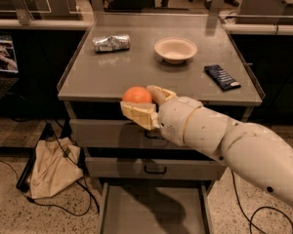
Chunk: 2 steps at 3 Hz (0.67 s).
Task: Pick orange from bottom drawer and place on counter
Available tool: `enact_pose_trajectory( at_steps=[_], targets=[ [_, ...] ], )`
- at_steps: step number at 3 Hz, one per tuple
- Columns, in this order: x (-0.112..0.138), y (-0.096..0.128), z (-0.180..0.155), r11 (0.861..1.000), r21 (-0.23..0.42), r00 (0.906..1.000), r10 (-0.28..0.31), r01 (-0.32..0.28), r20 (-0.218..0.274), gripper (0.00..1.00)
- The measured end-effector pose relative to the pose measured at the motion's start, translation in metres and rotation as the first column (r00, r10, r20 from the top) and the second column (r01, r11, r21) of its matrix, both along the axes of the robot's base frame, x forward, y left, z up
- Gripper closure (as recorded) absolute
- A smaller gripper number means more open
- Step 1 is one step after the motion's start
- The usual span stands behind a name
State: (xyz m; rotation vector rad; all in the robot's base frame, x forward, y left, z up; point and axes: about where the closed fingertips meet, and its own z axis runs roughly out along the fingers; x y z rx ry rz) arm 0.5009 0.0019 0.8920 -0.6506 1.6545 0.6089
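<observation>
My gripper (139, 104) is shut on the orange (136, 95), a small round orange fruit held between the beige fingers (136, 115). It hangs in the air at the front edge of the counter (132, 67), level with the rim. The white arm reaches in from the lower right. The bottom drawer (154, 209) is pulled open below, a shallow grey tray with nothing showing on its floor.
On the counter lie a crumpled silver foil packet (111, 43), a beige bowl (175, 49) and a dark snack bar (222, 77). Two closed grey drawers with dark handles (155, 169) sit above the open one. A cloth bag (51, 167) lies on the floor at left.
</observation>
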Motion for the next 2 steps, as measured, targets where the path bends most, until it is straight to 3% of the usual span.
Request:
enact_pose_trajectory(
  at_steps=[2],
  targets=[
    [0.066, -0.022, 0.026, 1.0, 0.0, 0.9983, -0.014, 0.014, 0.056, 1.0]
  ],
)
